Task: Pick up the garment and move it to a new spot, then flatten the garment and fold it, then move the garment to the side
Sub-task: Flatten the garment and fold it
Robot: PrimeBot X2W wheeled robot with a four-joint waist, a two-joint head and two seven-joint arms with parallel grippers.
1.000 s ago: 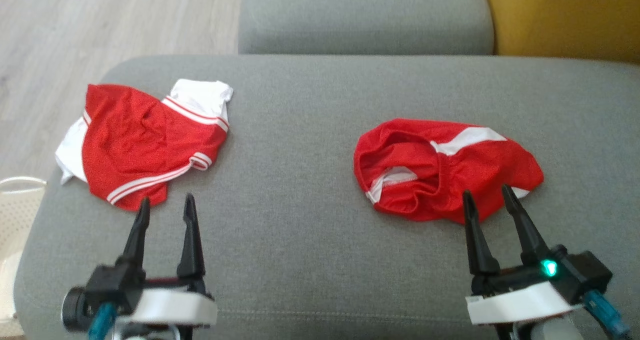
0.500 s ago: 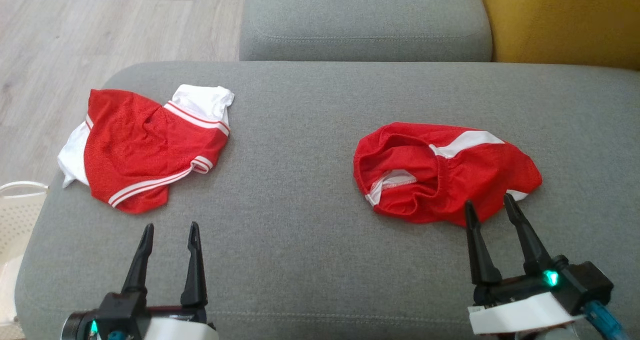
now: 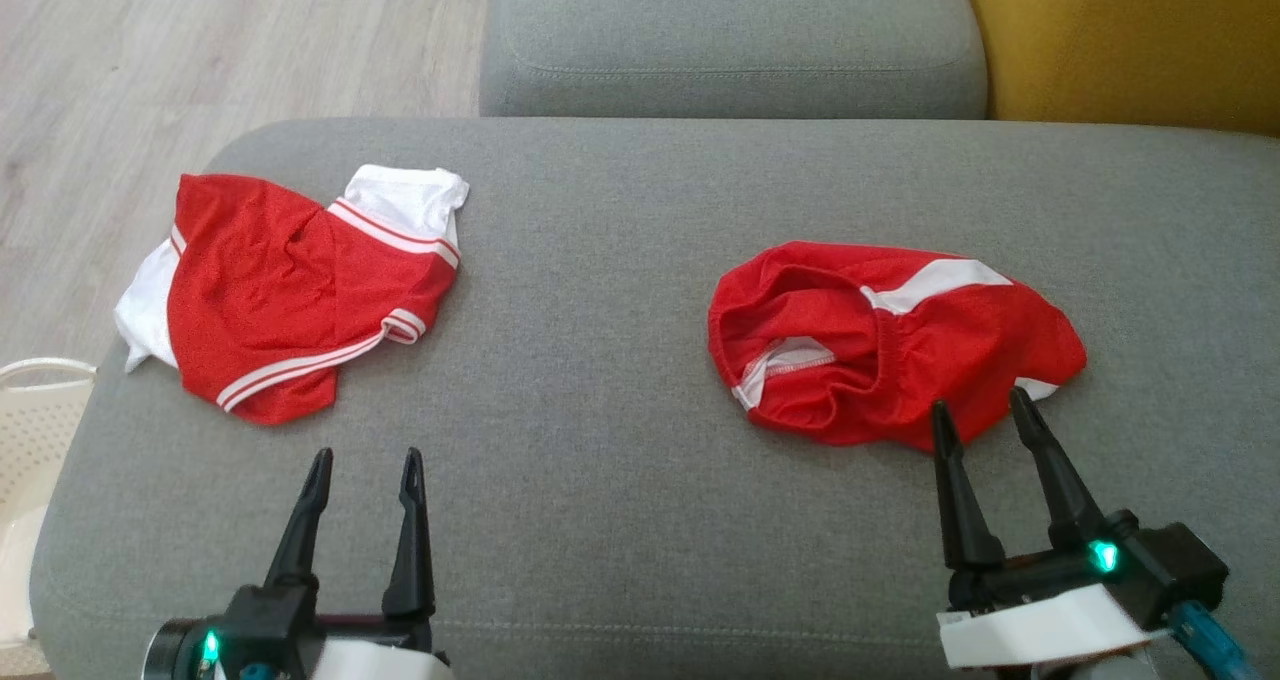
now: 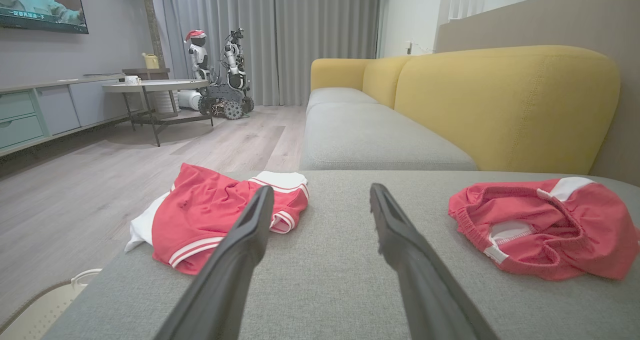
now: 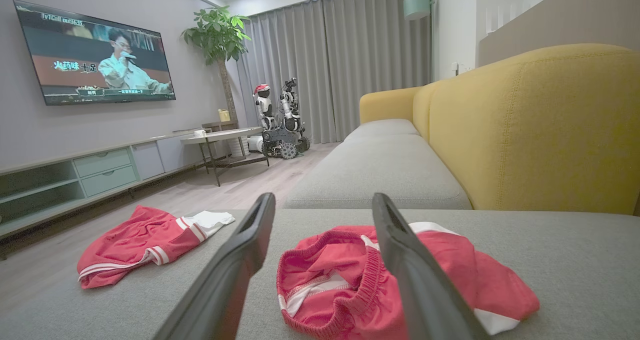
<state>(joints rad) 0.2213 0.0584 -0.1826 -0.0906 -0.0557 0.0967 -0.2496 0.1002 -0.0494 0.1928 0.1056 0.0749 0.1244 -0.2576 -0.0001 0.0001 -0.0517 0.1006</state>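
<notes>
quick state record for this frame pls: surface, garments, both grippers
surface: grey sofa seat
garment 1: red-and-white top, rumpled, near the seat's left edge
garment 2: red shorts, crumpled, on the right
left gripper: open, empty, over bare seat
right gripper: open, empty, tips at the shorts' near edge; contact unclear
other: white basket beside the seat's left end
</notes>
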